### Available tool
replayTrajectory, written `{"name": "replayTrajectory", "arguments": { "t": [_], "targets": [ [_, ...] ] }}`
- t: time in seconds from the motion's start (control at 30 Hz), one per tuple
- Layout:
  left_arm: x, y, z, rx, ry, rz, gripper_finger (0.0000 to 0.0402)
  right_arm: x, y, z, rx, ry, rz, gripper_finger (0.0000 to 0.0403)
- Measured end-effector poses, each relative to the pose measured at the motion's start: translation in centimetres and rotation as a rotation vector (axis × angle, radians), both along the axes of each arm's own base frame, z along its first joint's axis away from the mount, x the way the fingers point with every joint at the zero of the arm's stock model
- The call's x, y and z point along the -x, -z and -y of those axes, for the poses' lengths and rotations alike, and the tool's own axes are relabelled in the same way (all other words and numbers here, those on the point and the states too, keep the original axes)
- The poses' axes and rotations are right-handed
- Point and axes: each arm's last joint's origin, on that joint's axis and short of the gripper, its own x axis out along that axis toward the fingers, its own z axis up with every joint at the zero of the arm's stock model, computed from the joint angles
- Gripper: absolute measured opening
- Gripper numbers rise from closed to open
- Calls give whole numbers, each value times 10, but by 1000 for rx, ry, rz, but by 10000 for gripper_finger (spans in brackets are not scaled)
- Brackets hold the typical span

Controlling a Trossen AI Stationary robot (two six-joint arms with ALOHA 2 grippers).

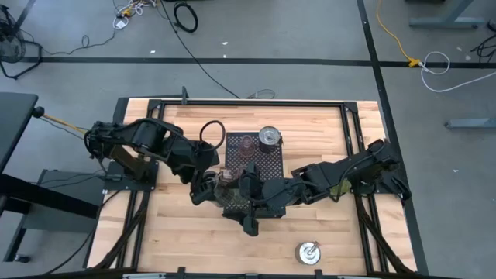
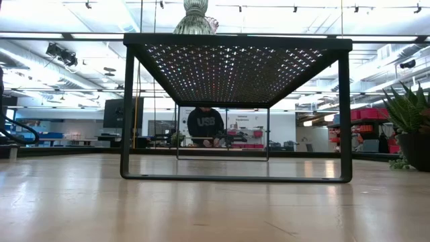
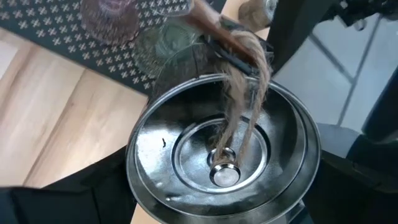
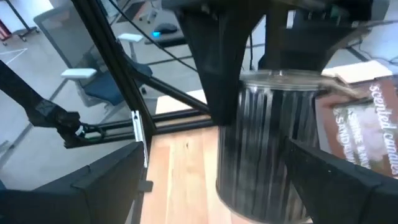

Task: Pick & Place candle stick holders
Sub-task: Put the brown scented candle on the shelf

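My left gripper (image 1: 219, 182) stands at the left edge of the black perforated tray (image 1: 267, 167) and is shut on a shiny silver holder (image 3: 217, 155), which also shows in the right wrist view (image 4: 267, 143). My right gripper (image 1: 246, 191) is open beside that holder, and its fingers (image 4: 336, 180) stand apart from it. A second silver holder (image 1: 269, 138) and a pink glass holder (image 1: 246, 146) stand on the tray. A third silver holder (image 1: 308, 252) stands on the table near the front edge. A pink glass holder (image 3: 112, 15) and a clear greenish one (image 3: 163, 43) show just beyond the held holder. My left gripper holds the silver holder by its round side wall (image 4: 249, 93), one finger on each side, coming from above and pointing down. The holder stands upright below the fingers. Its bottom rests on nothing.
The tray stands raised on thin black legs (image 2: 127, 114). A green potted plant (image 2: 411, 114) stands at the table's right, under my right arm. A brown printed label (image 4: 367, 124) shows behind the holder. A person (image 2: 205, 124) sits in the room beyond. Black rails (image 1: 353, 132) frame the table.
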Motion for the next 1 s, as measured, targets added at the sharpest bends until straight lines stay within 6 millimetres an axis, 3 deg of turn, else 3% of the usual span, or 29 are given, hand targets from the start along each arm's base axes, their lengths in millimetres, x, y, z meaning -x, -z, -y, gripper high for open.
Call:
{"name": "replayTrajectory", "arguments": {
  "t": [0.43, 0.63, 1.0],
  "targets": [
    [4, 2, -1, -29, 21, -37, 359, -12, 9, 13, -13, 43, -21, 382],
    [5, 2, 1, -21, 45, -44, 359, -14, 11, 18, 68, 92, -28, 382],
    [3, 2, -1, -30, 47, -22, 359, -19, 13, 21, 20, 47, -20, 382]
  ]
}}
